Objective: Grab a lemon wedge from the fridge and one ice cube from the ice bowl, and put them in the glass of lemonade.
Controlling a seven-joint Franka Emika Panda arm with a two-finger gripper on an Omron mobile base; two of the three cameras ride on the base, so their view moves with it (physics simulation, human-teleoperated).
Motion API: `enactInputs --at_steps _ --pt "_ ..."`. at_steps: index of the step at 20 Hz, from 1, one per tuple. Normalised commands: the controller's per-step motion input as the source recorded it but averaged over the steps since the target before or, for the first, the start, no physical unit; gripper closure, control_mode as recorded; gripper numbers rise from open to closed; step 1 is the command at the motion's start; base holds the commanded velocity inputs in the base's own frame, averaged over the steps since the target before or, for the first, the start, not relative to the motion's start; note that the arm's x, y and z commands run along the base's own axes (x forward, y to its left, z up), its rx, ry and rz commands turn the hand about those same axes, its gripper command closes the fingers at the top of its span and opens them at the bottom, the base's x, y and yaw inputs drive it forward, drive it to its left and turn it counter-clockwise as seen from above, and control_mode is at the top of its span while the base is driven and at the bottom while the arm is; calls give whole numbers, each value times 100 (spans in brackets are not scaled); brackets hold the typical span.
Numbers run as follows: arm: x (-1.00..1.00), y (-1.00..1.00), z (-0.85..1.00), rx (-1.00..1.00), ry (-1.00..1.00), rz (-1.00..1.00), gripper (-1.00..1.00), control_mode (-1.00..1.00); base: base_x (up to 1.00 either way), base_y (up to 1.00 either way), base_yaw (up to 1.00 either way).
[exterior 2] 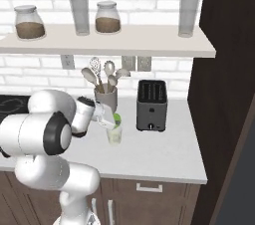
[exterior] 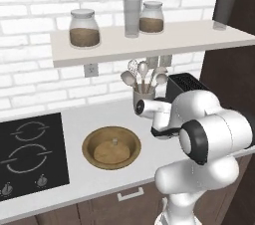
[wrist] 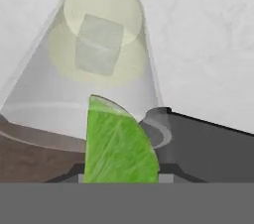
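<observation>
- Pincer [exterior 2: 115, 119] closed on a green lemon wedge [wrist: 118, 141], poised directly above the glass of lemonade [exterior 2: 114, 134], wedge just over the rim.
- Glass of lemonade standing upright on the white counter [exterior 2: 164, 154], just in front of the grey utensil cup [exterior 2: 106, 98] and left of the dark toaster [exterior 2: 151, 104].
- Ice cube [wrist: 98, 44] already inside the glass, sitting in the pale yellow-green liquid, seen at a slant in the hand view.
- Ice bowl [exterior: 111, 147] of tan-brown wood well to the left of the glass on the same counter, beside the black cooktop [exterior: 30, 154]; one tiny pale thing [exterior: 115, 141] at its middle, too small to name.
- Shelf [exterior 2: 124, 37] on the brick wall above the glass, carrying two lidded jars with brown filling [exterior 2: 29, 22] and grey tumblers [exterior 2: 79, 15].
- Dark tall panel [exterior 2: 224, 94] right of the toaster, at the counter's end.
</observation>
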Motion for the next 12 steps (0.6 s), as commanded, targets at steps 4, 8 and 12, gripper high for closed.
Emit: enactInputs --at_steps 4,8,12 --pt "17 0 -34 0 0 -2 100 -100 0 0 0" --pt "6 -7 -22 0 0 -2 100 -100 0 0 0" --pt "-8 -8 0 0 0 -4 100 -100 0 0 0"
